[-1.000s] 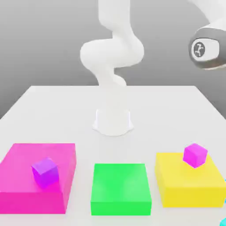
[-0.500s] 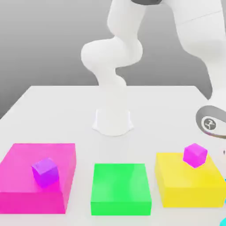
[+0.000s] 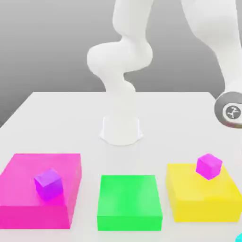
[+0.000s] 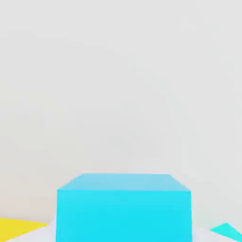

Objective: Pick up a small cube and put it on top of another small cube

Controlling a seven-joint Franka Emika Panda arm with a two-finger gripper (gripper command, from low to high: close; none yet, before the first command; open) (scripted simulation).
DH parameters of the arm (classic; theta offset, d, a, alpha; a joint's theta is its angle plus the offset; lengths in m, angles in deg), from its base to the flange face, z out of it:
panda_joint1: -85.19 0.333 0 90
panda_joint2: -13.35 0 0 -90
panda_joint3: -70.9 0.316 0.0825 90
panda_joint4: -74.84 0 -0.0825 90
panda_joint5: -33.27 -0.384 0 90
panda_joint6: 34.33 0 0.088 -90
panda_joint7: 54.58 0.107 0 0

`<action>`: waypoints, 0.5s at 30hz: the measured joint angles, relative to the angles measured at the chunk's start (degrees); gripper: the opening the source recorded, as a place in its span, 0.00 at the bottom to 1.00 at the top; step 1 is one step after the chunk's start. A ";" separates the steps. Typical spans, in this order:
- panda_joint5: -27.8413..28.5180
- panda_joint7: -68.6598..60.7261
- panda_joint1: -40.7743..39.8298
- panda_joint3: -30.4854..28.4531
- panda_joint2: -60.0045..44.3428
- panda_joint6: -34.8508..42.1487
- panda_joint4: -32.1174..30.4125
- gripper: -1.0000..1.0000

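A small cyan cube (image 4: pixel 124 208) sits large and centred right in front of the hand in the hand view, with white table beyond it; my gripper is shut on it. In the exterior view, my arm's wrist (image 3: pixel 230 111) hangs at the right edge, above and behind the yellow block (image 3: pixel 203 201). A small magenta cube (image 3: pixel 208 166) rests on that yellow block. At the exterior view's left, a small purple cube (image 3: pixel 48 183) lies on the pink block (image 3: pixel 28 198).
A green block (image 3: pixel 128 202) stands between the pink and yellow ones. The arm's white base (image 3: pixel 121 130) rises mid-table behind them. A cyan corner (image 3: pixel 239 237) peeks in at the exterior view's lower right. The white table (image 3: pixel 61 123) stretches behind the blocks.
The wrist dropped from high on the right down beside the yellow block, then rose a little. The gripper went from open to shut. The purple and magenta cubes have not moved.
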 joint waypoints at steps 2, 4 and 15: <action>4.13 -0.52 0.40 -2.09 0.36 -1.02 0.37 0.00; 2.95 0.06 -1.54 -3.51 1.97 -0.69 -0.40 0.00; -14.14 8.15 -14.48 -11.59 12.86 6.49 -6.39 0.00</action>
